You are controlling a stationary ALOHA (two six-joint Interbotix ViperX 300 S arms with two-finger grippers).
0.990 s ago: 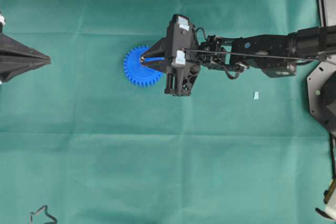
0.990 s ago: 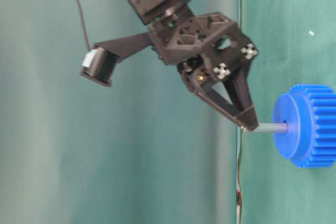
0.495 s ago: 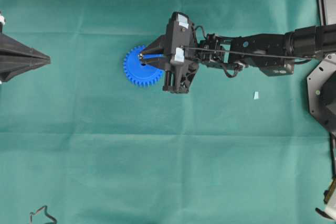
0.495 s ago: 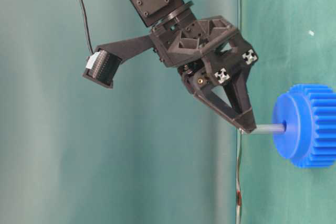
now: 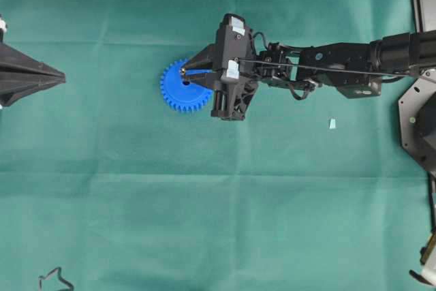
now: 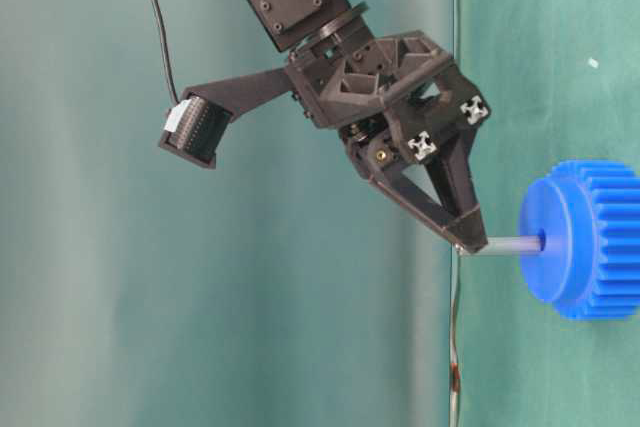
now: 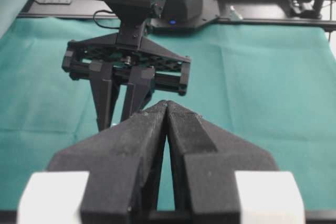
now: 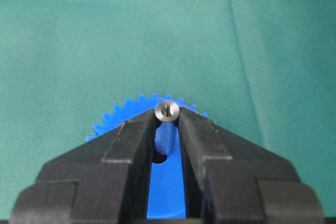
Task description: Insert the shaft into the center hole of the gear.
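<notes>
2 arms appear over a green counter [image 5: 204, 223]. Right gripper [image 5: 184, 73], reaching in from the right edge of the overhead frame to just left of centre, has its jaws pinching the shaft [image 6: 510, 244] by its upper end. Table-level view, which shows the counter turned on its side at the right of the frame: shaft is a straight grey pin running from the fingertips [image 6: 470, 238] to the flat hub face of the gear [image 6: 590, 239], its far end meeting the face at the centre. From here I cannot tell how deep it sits in the hole.

Right wrist view, centre of frame: shiny round end of the shaft [image 8: 167, 110] sits between the 2 black fingers [image 8: 131, 145], with the blue gear [image 8: 113, 119] directly beneath and its teeth showing on both sides of the jaws. A dark crescent of the centre hole [image 8: 157, 157] is visible beside the pin, at the lower left of it.

Overhead view: gear [image 5: 177, 90] lies flat on the counter, upper middle of the frame, partly covered by the right gripper.

Left gripper [image 5: 61, 78] rests at the left edge, well apart from the gear, jaws pressed together; the left wrist view shows its fingers [image 7: 147, 129] meeting at the tip.

A small pale scrap [image 5: 332, 124] lies on the counter right of centre.
</notes>
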